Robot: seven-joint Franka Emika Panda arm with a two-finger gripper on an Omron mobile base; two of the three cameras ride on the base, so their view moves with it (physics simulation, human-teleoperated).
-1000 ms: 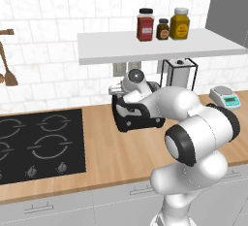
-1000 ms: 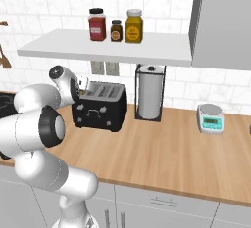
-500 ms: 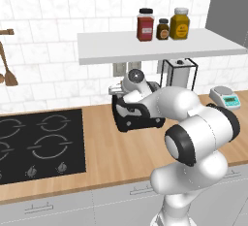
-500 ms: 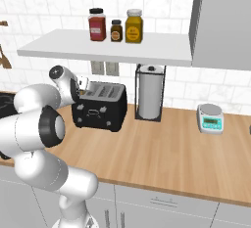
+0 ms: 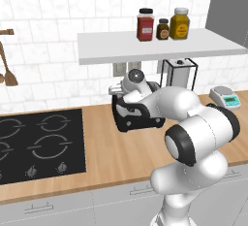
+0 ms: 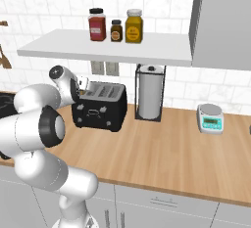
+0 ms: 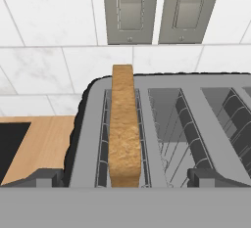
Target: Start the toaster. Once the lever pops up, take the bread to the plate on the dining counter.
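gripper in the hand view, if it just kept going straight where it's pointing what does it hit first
Most likely the bread, standing edge-up in the leftmost slot of the toaster. The gripper straddles that slice, one dark tip on each side, so the crust edge lies in line. Depth is unclear from this view.

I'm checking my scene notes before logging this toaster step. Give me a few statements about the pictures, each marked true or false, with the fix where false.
1. The bread stands on edge in a slot of the toaster. True.
2. Every toaster slot holds bread. False: the neighbouring slots show bare wire.
3. Three jars stand on the shelf above the toaster. True.
4. The hand grips the bread. False: its fingertips stand apart, either side of the slice.
5. The scale sits on the hob. False: it rests on the wooden counter.
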